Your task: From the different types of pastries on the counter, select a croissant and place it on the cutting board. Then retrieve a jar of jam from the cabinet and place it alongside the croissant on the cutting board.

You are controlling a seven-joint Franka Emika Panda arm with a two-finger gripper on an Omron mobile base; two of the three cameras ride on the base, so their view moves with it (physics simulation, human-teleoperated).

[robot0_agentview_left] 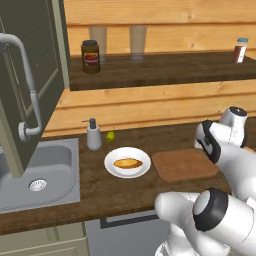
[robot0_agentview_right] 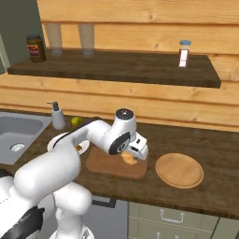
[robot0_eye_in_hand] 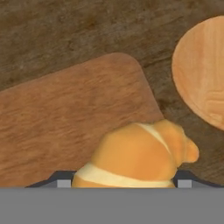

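My gripper (robot0_agentview_right: 132, 158) is shut on a golden croissant (robot0_eye_in_hand: 140, 157), which sits between the two dark fingertips (robot0_eye_in_hand: 62, 179) in the hand view. Gripper and croissant (robot0_agentview_right: 128, 160) hang low over the right end of the brown rectangular cutting board (robot0_agentview_right: 103, 163). I cannot tell whether the croissant touches the board (robot0_eye_in_hand: 65, 118). A dark jam jar (robot0_agentview_left: 90, 56) with a red label stands at the left end of the open cabinet shelf, far from the gripper; the right base view shows that jar (robot0_agentview_right: 35, 47) at the upper left.
A white plate (robot0_agentview_left: 111, 167) holding another pastry (robot0_agentview_left: 127, 162) lies left of the board (robot0_agentview_left: 182, 164). A round wooden plate (robot0_agentview_right: 179, 170) lies to its right. Soap dispenser (robot0_agentview_left: 93, 135), a small green fruit (robot0_agentview_left: 110, 135) and the sink (robot0_agentview_left: 50, 170) are further left. Two glasses (robot0_agentview_left: 137, 42) and a shaker (robot0_agentview_right: 185, 52) stand on the shelf.
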